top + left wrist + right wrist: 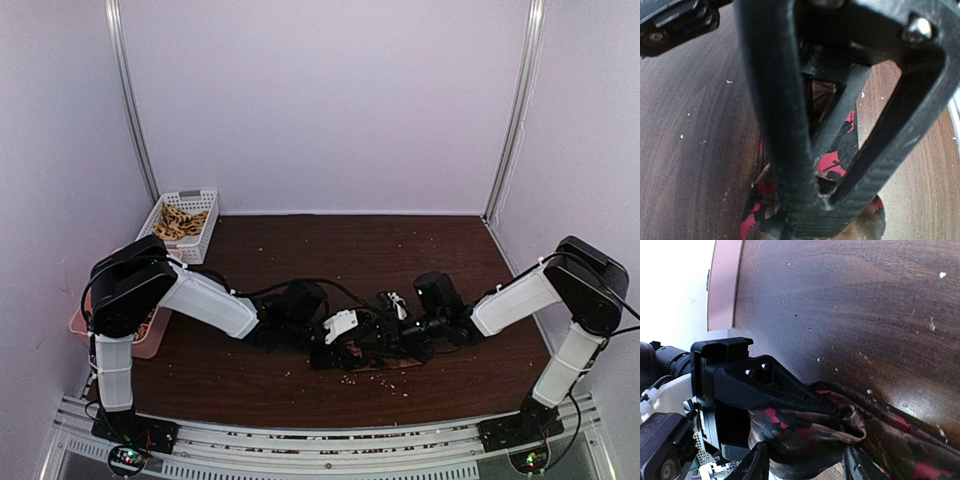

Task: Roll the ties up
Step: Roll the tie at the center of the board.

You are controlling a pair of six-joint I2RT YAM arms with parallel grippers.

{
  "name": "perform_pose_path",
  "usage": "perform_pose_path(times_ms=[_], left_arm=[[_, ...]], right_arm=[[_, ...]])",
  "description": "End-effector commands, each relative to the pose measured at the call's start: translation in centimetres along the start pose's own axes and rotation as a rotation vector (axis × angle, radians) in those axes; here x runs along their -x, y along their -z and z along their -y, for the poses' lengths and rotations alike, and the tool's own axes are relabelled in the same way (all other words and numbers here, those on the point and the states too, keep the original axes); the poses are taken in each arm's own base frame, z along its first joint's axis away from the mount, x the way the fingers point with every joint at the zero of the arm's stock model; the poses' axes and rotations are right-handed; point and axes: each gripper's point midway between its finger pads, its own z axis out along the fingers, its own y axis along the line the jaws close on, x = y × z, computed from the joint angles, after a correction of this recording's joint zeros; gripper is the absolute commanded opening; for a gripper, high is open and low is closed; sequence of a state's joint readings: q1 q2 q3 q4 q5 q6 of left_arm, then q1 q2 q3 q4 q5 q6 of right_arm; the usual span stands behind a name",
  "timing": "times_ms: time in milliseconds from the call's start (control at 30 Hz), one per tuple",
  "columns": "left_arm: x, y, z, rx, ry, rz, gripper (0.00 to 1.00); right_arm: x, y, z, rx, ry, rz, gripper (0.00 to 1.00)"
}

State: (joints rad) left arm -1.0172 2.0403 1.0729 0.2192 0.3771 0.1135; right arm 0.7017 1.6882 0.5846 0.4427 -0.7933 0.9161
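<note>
Just one tie (805,437) — left fingers (780,125) pinching it, right fingers (757,462) straddling.

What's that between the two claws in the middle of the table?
A bunched tie, dark with red blotches. The right wrist view shows it: the left claw pinches it, the right claw stands open around it.

The tie (800,437) lies on the table (400,250) near its front middle, the basket (190,194) in the far-left corner.
</note>
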Motion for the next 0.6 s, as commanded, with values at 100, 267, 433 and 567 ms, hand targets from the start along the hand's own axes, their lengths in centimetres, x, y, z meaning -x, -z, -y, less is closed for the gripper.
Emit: perform_pose_path(times_ms=[100,267,433,567], left_arm=[[-8.5,-0.5,0.0,0.044,0.095,-0.264,0.29],[-8.4,-0.4,-0.2,0.062,0.094,-0.248,0.34],[-7.9,-0.4,-0.8,0.091,0.086,-0.23,0.39],[-7.2,-0.2,-1.3,0.115,0.084,-0.193,0.53]], right_arm=[[-0.1,-1.6,-0.5,0.006,0.013,-0.03,0.34],[-1.2,-1.8,2.0,-0.08,0.007,-0.071,0.0],[-2.2,-1.3,3.6,-0.113,0.002,-0.083,0.0],[-2.5,-0.7,4.6,-0.131,-0.003,-0.077,0.0]])
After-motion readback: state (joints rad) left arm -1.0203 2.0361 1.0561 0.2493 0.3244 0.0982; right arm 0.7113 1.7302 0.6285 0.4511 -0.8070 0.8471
